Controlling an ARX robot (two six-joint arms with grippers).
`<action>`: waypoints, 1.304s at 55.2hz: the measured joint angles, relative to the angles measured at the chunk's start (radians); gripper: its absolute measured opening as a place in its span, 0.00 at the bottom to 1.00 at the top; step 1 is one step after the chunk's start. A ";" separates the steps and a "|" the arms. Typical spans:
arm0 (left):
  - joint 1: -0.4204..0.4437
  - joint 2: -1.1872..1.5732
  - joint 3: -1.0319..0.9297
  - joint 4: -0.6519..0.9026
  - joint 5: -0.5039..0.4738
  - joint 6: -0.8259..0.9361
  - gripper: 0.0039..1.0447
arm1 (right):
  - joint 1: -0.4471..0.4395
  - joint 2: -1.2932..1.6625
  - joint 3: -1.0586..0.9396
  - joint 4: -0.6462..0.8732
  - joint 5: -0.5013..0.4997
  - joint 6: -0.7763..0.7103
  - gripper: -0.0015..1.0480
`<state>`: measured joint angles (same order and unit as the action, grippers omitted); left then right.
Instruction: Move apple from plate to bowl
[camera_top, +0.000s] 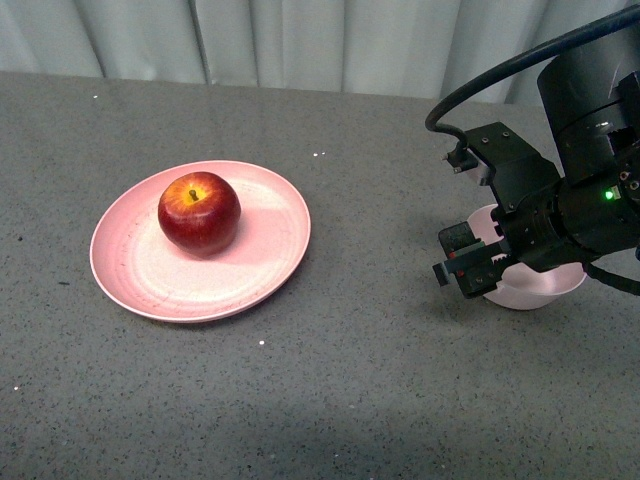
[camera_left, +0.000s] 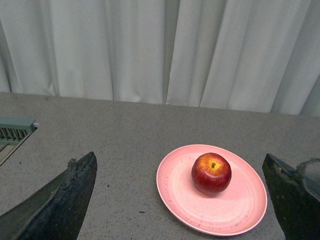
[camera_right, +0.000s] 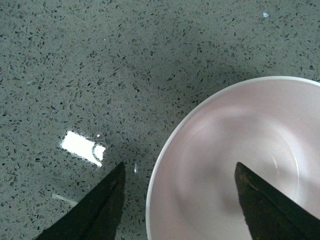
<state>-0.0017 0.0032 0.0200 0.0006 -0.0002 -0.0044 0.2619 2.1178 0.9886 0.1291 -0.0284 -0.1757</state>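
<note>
A glossy dark-red apple (camera_top: 199, 213) (camera_left: 211, 173) with a yellow patch at its stem sits on the wide salmon-pink plate (camera_top: 135, 262) (camera_left: 180, 197), left of centre on the grey table. The small pale-pink bowl (camera_top: 535, 287) (camera_right: 235, 165) stands at the right, empty, partly hidden by my right arm. My right gripper (camera_top: 470, 262) (camera_right: 179, 175) hangs open just above the bowl's left rim, one finger over the table, one over the bowl's inside. My left gripper (camera_left: 182, 165) is open, out of the front view, with the apple and plate seen between its fingers, some way off.
A pale curtain (camera_top: 300, 40) runs along the table's far edge. A black cable (camera_top: 480, 85) loops over my right arm. A greenish vent-like grille (camera_left: 12, 131) lies at the table's side in the left wrist view. Speckled grey tabletop (camera_top: 380, 340) lies between plate and bowl.
</note>
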 joint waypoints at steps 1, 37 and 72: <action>0.000 0.000 0.000 0.000 0.000 0.000 0.94 | 0.000 0.002 0.002 -0.003 0.000 0.000 0.55; 0.000 0.000 0.000 0.000 0.000 0.000 0.94 | 0.052 -0.089 0.010 -0.057 -0.080 0.079 0.01; 0.000 0.000 0.000 0.000 0.000 0.000 0.94 | 0.245 0.002 0.138 -0.084 -0.131 0.234 0.01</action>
<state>-0.0017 0.0032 0.0200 0.0006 -0.0002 -0.0044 0.5068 2.1193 1.1263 0.0456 -0.1593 0.0582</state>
